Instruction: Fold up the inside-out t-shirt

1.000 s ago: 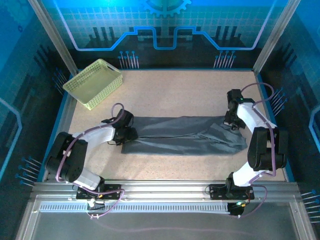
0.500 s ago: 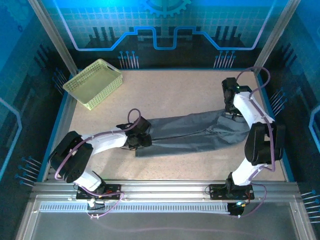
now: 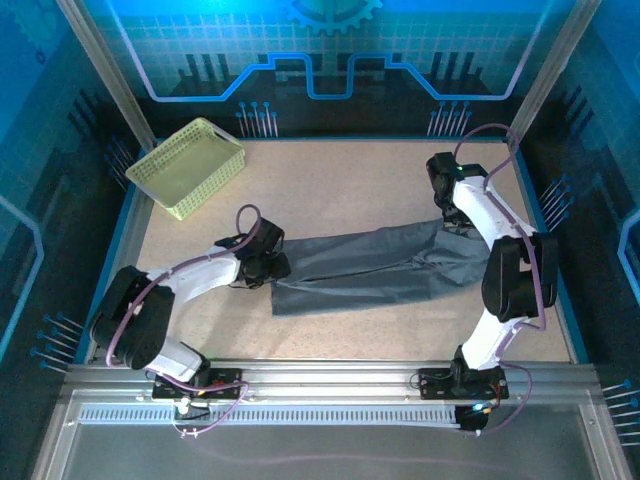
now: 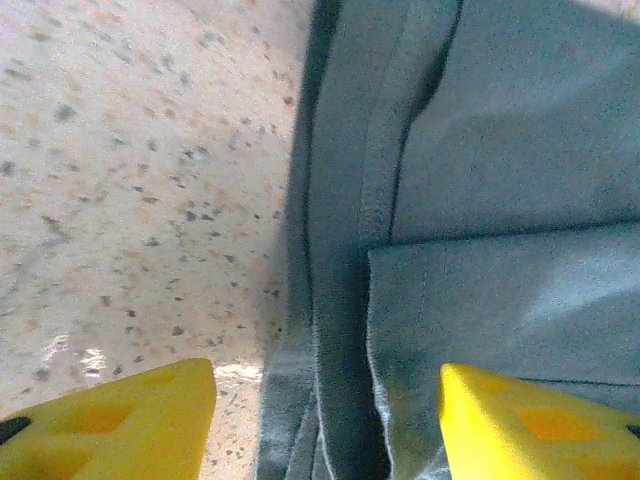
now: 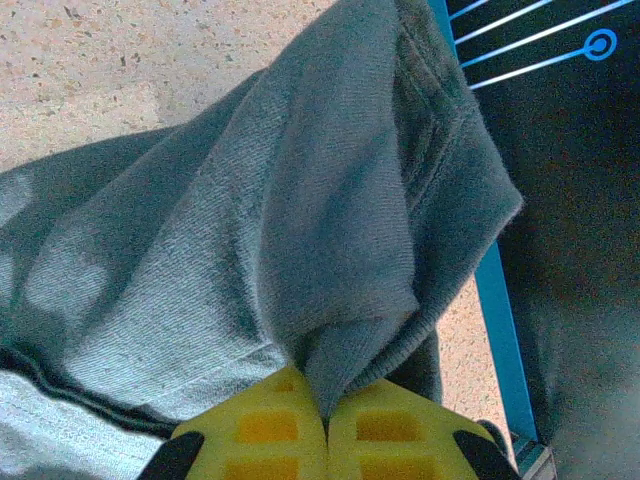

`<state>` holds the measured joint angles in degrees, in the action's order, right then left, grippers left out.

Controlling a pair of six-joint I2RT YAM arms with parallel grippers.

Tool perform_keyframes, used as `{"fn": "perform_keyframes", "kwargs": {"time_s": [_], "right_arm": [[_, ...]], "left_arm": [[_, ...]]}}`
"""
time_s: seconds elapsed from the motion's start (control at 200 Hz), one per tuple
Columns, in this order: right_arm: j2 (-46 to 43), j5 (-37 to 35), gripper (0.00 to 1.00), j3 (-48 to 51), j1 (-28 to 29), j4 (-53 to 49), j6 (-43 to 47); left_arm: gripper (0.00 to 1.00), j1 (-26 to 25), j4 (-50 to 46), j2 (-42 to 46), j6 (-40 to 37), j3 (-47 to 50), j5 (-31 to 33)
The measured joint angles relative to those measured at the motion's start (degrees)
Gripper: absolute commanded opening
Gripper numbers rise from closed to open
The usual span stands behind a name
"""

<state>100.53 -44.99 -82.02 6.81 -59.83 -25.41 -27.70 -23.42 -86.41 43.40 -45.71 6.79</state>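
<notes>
the left arm (image 3: 190, 277) lies low from its near-left base, elbow bent, forearm angled in toward the middle. the left claw (image 3: 268, 262) points down, its yellow fingers (image 4: 120, 420) spread well apart. the right arm (image 3: 503, 245) rises from its near-right base and reaches to the far right, wrist tipped down. the right claw (image 3: 455, 213) is clamped, yellow pads (image 5: 265, 430) pressed together on a pinch of the inside-out t-shirt (image 5: 300, 220).

Overhead view. A dark grey inside-out t-shirt (image 3: 380, 265) lies in a long, creased band across the middle of the speckled counter (image 3: 330, 180), its right end angled toward the far side. The left gripper (image 3: 268, 262) sits at the band's left end; the right gripper (image 3: 452, 215) meets its far right corner. A pale yellow-green lattice basket (image 3: 187, 166) stands far left, well apart from the cloth.
</notes>
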Motion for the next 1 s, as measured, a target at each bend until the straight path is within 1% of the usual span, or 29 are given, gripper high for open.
{"fn": "perform_keyframes", "kwargs": {"time_s": [0.115, 0.17, 0.35, 0.47, 0.6, 0.7, 0.855, 1.0], "right_arm": [[0.00, 0.00, 0.00, -0.17, 0.28, -0.15, 0.20], [0.00, 0.00, 0.00, -0.22, 0.66, -0.17, 0.33], [0.00, -0.11, 0.00, -1.44, 1.51, -0.46, 1.09], [0.11, -1.44, 0.00, -2.91, 1.53, -1.38, 1.14], [0.52, -3.06, 0.00, -4.96, 1.53, -2.32, 1.36], [0.74, -4.20, 0.00, -6.47, 1.53, -3.19, 1.55], [0.74, -5.11, 0.00, -7.50, 1.95, -3.87, 1.97], [0.74, -5.57, 0.00, -7.52, 4.74, -4.52, 2.19]], "left_arm": [[0.54, -1.38, 0.81, -2.56, 0.09, -0.09, -0.52], [0.51, -2.58, 1.27, -3.52, 0.20, -0.24, -0.66], [0.44, -5.60, 1.42, -4.42, 1.68, -0.81, 1.31], [0.43, -8.09, 1.66, -4.79, 3.56, -1.11, 1.88], [0.43, -13.14, 2.36, -5.60, 5.44, -2.25, 0.59], [0.43, -15.87, 2.78, -5.60, 6.58, -3.17, -0.50], [0.43, -16.37, 3.17, -5.57, 7.87, -3.45, -0.59], [0.43, -16.35, 3.19, -4.37, 8.44, -3.30, -0.31]]}}
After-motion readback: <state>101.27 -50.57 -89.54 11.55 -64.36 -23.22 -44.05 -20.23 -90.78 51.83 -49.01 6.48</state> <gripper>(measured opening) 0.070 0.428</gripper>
